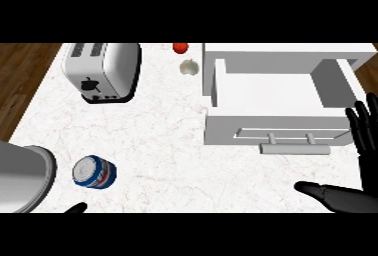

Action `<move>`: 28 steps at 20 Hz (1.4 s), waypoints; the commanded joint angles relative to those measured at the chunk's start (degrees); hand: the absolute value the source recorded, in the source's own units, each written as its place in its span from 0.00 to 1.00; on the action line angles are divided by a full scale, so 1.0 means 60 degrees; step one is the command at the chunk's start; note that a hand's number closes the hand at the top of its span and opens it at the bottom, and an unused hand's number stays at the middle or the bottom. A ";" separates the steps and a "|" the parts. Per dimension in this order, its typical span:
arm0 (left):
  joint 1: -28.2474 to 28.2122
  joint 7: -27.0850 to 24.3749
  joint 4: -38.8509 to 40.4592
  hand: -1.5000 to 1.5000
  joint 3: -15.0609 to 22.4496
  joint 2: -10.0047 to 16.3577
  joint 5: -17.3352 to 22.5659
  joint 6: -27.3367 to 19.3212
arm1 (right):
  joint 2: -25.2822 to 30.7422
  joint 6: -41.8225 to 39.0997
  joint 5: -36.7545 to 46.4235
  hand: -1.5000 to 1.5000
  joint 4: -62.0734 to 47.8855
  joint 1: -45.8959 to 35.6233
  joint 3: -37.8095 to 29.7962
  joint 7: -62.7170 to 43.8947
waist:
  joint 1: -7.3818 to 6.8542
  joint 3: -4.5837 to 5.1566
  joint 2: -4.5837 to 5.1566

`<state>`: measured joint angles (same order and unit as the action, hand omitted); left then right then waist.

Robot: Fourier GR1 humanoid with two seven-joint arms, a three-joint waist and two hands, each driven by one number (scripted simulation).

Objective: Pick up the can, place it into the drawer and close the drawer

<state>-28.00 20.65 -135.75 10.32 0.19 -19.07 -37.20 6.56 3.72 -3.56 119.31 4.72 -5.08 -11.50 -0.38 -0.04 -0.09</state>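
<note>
A large object with a smooth rounded grey shell is standing on the counter at 8 o'clock of the view. Only a small black tip of the left hand (77,207) is showing at the lower edge, at about 7 o'clock, so I cannot tell whether its fingers are curled or straight. Just beside that tip, at its 12 o'clock, the can (94,171) is sitting on the counter (170,140), untouched by either hand. It is a short cylinder with a silvery round top and a glossy blue, white and red side. The counter is showing as white stone with faint pinkish veins.

At 11 o'clock a toaster (103,70) is lying on the counter, boxy with rounded corners and a shiny pale metal skin. Near 12 o'clock are a red round thing (180,47) and, just below it, a pale bulb-shaped thing (190,66).

At 2 o'clock the drawer (273,127) is standing pulled out, a plain matte white box with flat walls and a bar handle (294,148) on its front.

At 4 o'clock the right hand (358,197) is resting unclenched at the view's edge, fingers (362,125) straight and pointing up beside the drawer, thumb spread toward 9 o'clock, grasping nothing.
</note>
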 commanded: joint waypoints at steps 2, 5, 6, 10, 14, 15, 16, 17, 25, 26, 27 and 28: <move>0.0532 0.1124 -0.0539 0.00 -0.0001 0.0050 -0.0998 -0.0188 | -0.0103 -0.0378 -0.0171 0.00 -0.0696 0.0305 -0.0240 0.0879 | 0.0067 -0.0001 0.0016; 0.0862 0.0728 0.0468 0.00 0.0366 -0.0029 -0.0882 -0.0551 | -0.0041 -0.0600 -0.0369 0.00 0.0051 0.0788 -0.0329 0.0586 | 0.0079 0.0005 0.0005; 0.0864 0.0644 0.0602 0.00 0.0041 -0.0019 -0.0636 -0.0358 | -0.0219 -0.0048 0.0095 0.00 0.0445 0.0234 0.0079 -0.0292 | 0.0057 0.0009 0.0006; 0.0710 -0.0055 0.1272 0.00 0.0373 -0.0031 -0.0195 -0.0778 | -0.0058 -0.0553 -0.0231 0.00 -0.0074 0.0414 -0.0466 0.0509 | 0.0042 0.0009 0.0003; 0.0917 -0.1269 0.2925 0.00 0.0623 -0.0031 0.0572 -0.1659 | -0.0134 -0.0601 -0.0428 0.00 0.0085 0.0609 -0.0680 0.0648 | 0.0058 0.0012 0.0004; 0.1599 0.0438 0.2447 0.00 0.0624 -0.0031 -0.0529 -0.1686 | -0.0025 -0.0769 -0.0446 0.00 0.0071 0.0647 -0.0753 0.0574 | 0.0084 0.0004 0.0014; 0.1041 -0.0488 0.2740 0.00 0.0605 -0.0031 0.0063 -0.1588 | -0.0008 -0.0600 -0.0361 0.00 0.0579 0.0656 -0.0762 0.0142 | 0.0066 0.0009 0.0005; 0.0711 -0.1426 0.3229 0.00 0.1079 -0.0031 0.0419 -0.2033 | 0.0001 -0.0523 -0.0023 0.00 -0.0057 0.0144 -0.0510 0.0176 | 0.0025 0.0012 0.0007; 0.1473 -0.2912 0.5230 0.00 0.0247 -0.0032 0.2109 -0.2267 | 0.0037 -0.1043 -0.0757 0.00 0.1027 0.1110 -0.1144 0.0146 | 0.0085 0.0012 0.0004; 0.1068 -0.3525 0.5346 0.00 0.0667 -0.0032 0.2245 -0.2629 | -0.0231 -0.1198 -0.0527 0.00 0.0718 0.1369 -0.0824 0.0708 | 0.0067 0.0011 0.0002; 0.1374 -0.4034 0.6020 0.00 0.0517 -0.0032 0.2787 -0.2781 | -0.0197 -0.0886 -0.0340 0.00 0.1662 0.1445 -0.0686 -0.0160 | 0.0084 0.0018 -0.0002; 0.0967 -0.4669 0.5975 0.00 0.0917 -0.0032 0.3145 -0.3099 | -0.0247 -0.0870 -0.0473 0.00 0.1251 0.1320 -0.0941 0.0090 | 0.0054 0.0015 -0.0002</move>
<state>-21.27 1.31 -105.25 14.36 0.01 -6.49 -52.31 5.72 -1.56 -6.27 125.12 11.32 -10.14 -10.38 0.02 0.04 -0.09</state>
